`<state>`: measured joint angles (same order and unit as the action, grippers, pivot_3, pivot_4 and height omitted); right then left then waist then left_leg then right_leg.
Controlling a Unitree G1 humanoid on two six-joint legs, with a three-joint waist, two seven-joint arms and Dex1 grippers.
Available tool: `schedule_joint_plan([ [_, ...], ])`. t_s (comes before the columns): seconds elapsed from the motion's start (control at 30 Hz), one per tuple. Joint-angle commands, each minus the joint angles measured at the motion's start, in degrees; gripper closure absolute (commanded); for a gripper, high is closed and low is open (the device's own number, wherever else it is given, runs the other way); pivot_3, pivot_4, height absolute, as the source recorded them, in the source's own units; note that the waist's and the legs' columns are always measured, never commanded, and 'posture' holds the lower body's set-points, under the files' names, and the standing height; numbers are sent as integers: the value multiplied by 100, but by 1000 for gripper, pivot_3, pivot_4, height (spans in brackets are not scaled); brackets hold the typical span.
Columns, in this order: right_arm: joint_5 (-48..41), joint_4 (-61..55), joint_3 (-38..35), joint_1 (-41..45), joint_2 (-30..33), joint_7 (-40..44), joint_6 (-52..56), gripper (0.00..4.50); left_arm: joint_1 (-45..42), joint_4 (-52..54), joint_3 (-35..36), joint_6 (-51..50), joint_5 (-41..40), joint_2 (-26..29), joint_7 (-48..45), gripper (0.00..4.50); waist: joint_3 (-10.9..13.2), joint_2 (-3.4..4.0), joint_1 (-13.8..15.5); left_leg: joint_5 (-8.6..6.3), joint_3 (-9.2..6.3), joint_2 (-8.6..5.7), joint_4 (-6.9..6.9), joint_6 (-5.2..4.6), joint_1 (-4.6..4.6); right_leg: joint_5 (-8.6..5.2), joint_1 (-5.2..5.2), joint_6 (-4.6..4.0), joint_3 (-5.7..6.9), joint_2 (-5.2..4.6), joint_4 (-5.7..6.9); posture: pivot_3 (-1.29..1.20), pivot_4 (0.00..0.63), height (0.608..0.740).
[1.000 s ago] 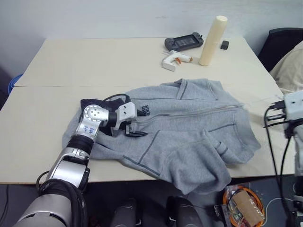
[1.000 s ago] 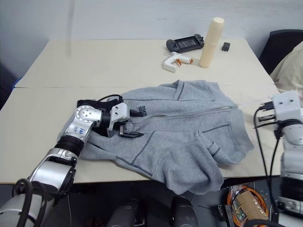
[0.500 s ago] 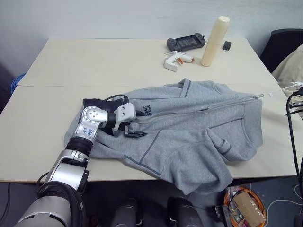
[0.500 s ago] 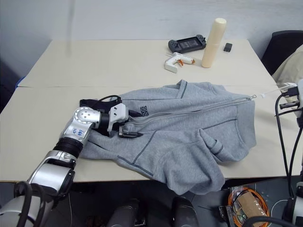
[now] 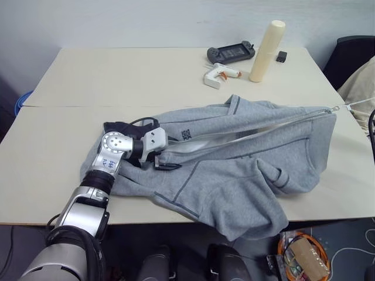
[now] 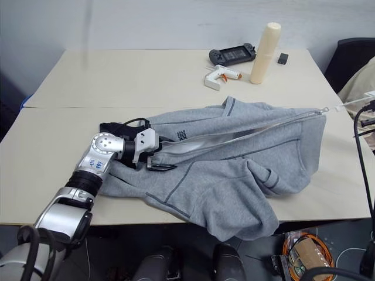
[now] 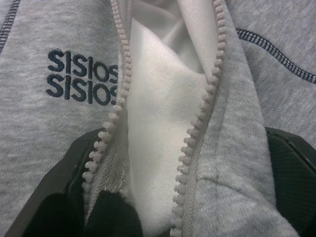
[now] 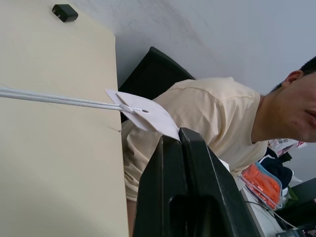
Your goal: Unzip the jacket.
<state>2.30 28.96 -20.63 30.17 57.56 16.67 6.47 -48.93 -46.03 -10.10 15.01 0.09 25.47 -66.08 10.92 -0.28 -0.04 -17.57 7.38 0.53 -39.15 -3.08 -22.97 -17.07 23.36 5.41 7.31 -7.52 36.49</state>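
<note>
A wide beige table [image 5: 117, 76] filled most of the scene. No containers stood on it. Across its near half lay the jacket [image 5: 234, 170], a large light grey fleece with dark navy seam lines and a dark navy collar lining bunched at its left end. Its near hem spilled over the near table edge. A small dark chest logo [image 7: 81, 76] reading "SISIOS" twice sat just beside the zip. The zip was parted along much of its length, the two rows of pale teeth [image 7: 197, 138] spread apart over a whitish inner lining. The metal slider [image 5: 334, 108] was at the far right, lifted off the table, with a white cord running right from it.

The left gripper [image 5: 166, 163] rested on the jacket near the collar, its black fingers spread wide on either side of the zip's open end. The right gripper [image 8: 178, 136] had its fingers pressed together, apparently pinching the white paper hang tag [image 8: 143, 114] on the cord.

A person in a cream shirt [image 8: 207, 118] sat beyond the table's right edge. At the far right stood a cream cylinder [image 5: 265, 50], a white glue gun [image 5: 220, 75], a dark handheld console [image 5: 231, 53] and a small black block [image 5: 282, 56].
</note>
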Motion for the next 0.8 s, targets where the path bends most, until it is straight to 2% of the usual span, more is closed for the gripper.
schedule_joint_plan([
  [0.03,77,68,-304,92,353,-357,-51,4469,180,-243,-88,-115,199,148,29,0,0,1,-1,0,0,0,0,0,0,0,0,0,0,0,0,0,150,740],
  [0.4,91,651,-302,143,832,-333,-397,4469,197,-259,-84,-94,209,207,29,0,-1,2,1,2,-4,-5,0,-3,-4,0,0,0,0,-3,-1,0,150,740],
  [0.53,-115,513,-256,148,705,-91,-298,4469,211,-247,-75,-109,197,197,49,0,-1,3,-2,2,-4,-4,0,-3,-4,0,0,0,1,-3,-1,0,150,740],
  [0.67,-982,-792,10,-244,-30,949,511,4469,207,-69,5,-248,76,157,33,0,-4,4,-17,2,-7,1,0,-3,1,0,-6,0,1,-3,-3,0,150,740],
  [0.8,-1724,-2373,306,-750,-627,1570,1638,4469,349,692,186,-889,-380,219,-365,0,-4,11,-19,1,-19,12,-1,2,16,0,-32,-1,-6,-4,-9,0,150,740],
])
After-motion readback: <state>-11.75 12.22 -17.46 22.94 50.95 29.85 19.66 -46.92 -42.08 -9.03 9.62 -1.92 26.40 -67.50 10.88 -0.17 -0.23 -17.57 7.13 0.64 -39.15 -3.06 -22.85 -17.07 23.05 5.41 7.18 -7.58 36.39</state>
